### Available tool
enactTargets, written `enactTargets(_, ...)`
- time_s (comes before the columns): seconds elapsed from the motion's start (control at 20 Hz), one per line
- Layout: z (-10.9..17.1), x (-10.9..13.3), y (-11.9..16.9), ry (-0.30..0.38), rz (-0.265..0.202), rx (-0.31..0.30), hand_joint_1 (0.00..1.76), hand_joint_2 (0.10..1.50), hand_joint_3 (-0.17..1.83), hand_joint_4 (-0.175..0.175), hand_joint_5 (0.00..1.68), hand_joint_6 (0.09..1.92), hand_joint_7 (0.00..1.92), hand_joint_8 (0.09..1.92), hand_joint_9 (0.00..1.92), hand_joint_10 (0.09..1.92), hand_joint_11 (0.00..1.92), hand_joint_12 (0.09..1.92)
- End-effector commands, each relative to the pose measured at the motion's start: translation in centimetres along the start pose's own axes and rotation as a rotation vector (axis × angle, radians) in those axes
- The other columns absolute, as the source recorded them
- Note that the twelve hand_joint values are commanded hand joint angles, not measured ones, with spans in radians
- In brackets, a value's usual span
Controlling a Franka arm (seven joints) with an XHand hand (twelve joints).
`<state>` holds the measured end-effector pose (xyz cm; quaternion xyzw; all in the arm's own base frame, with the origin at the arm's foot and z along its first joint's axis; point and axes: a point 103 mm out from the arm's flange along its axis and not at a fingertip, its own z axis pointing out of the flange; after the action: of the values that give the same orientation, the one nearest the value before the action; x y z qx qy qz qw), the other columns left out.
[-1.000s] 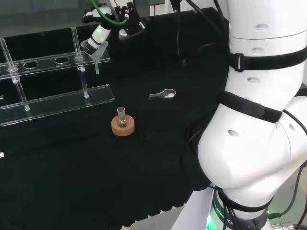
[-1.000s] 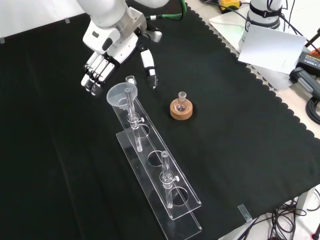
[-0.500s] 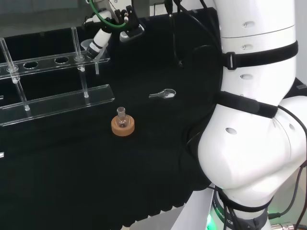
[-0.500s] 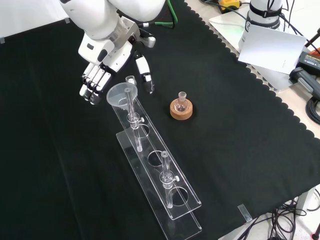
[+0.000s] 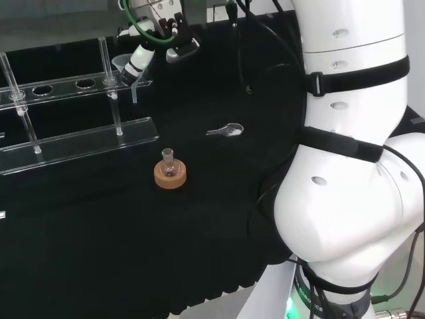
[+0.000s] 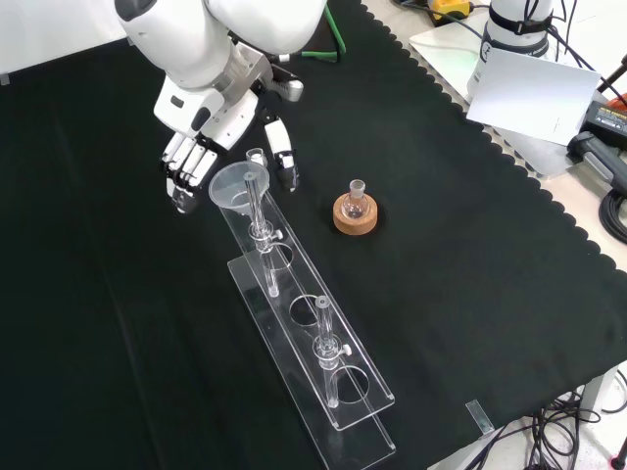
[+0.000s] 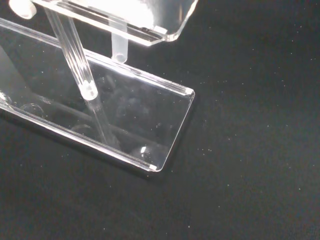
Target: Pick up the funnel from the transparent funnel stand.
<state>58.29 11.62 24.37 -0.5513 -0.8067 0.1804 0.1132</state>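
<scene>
Hovering at the upper left of the front view, the hand (image 6: pixel 201 117) straddles the funnel (image 6: pixel 236 185), its fingers (image 6: pixel 181 176) straight and spread to the left of the funnel's rim and its thumb (image 6: pixel 285 159) pointing down on the right; it is open and I cannot see it touching the funnel. The funnel sits in the end hole of the transparent funnel stand (image 6: pixel 338 387), at the stand's upper end in that view, its wide mouth above the top plate. The stand runs diagonally from there down toward the lower centre of the frame, with upright clear rods and more round holes along the plate.

From the head view the hand (image 5: pixel 138 58) shows at the top, left of centre, one white finger slanting down to the funnel (image 5: pixel 126 68) at the right end of the stand (image 5: pixel 80 139). A small flask (image 5: pixel 169 161) stands on a cork ring (image 5: pixel 170 175) on the black bench (image 5: pixel 99 252), near mid-frame, with a small clear spoon-like piece (image 5: pixel 227 130) to its upper right.

Close up, the wrist view shows the funnel's stem (image 7: pixel 119 48) poking down through the upper plate toward the stand's base plate (image 7: pixel 160 120).
</scene>
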Motion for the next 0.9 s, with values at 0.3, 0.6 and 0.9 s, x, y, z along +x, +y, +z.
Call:
enactTargets(0.3, 0.78, -0.3, 0.67, 0.024, 0.019, -0.017, 0.58, 0.67, 0.02, -0.015, 0.26, 0.09, 0.33, 0.58, 0.23, 0.81, 0.0, 1.44)
enactTargets(0.6, 0.49, -0.67, 0.9, 0.042, 0.03, -0.036, 0.63, 0.69, 0.03, -0.014, 0.44, 0.09, 0.55, 0.58, 0.47, 0.69, 0.0, 1.49)
enactTargets(0.9, 0.02, -0.85, 0.88, 0.072, 0.033, -0.083, 0.67, 0.7, 0.04, -0.022, 0.59, 0.09, 0.77, 0.58, 0.65, 0.59, 0.0, 1.55)
